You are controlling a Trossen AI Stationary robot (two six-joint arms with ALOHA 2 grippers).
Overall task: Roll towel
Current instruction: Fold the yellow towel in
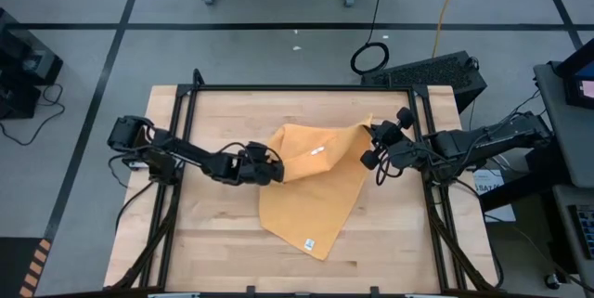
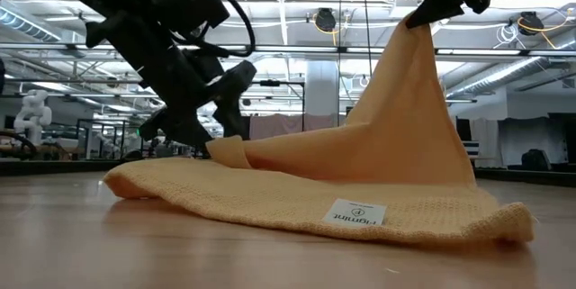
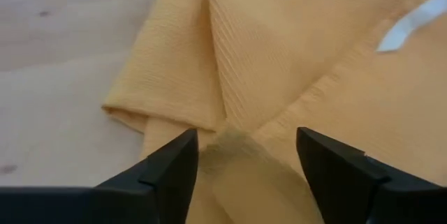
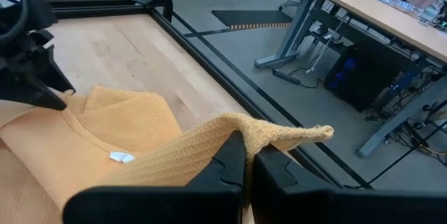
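Observation:
The mustard-yellow towel (image 1: 311,191) lies mid-table, its white tag (image 2: 355,214) at the near corner. Its far right corner is raised like a tent (image 2: 405,118) under my right gripper (image 2: 423,14), which is shut on it. My left gripper (image 3: 248,154) is low at the towel's left edge (image 1: 269,168), open. Its two fingers stand on either side of a raised fold of cloth (image 3: 244,161). The towel's near part rests flat on the wood. My left gripper has a ridge of the towel (image 3: 237,147) between its open fingers, coming slanting down from the table's left; whether the fingers touch the cloth cannot be told. My right gripper pinches the towel's edge just behind the far right corner (image 4: 241,130) between its two shut fingers. It comes from the table's right, slanting down. The corner tip (image 4: 311,135) sticks out past the fingers. That corner is lifted clear, and the cloth slopes down from it to the table.
A black metal frame (image 1: 306,87) runs round the tabletop's far and side edges. Bare wood (image 1: 213,233) lies to the near left of the towel. A black box (image 1: 432,71) sits beyond the far right corner.

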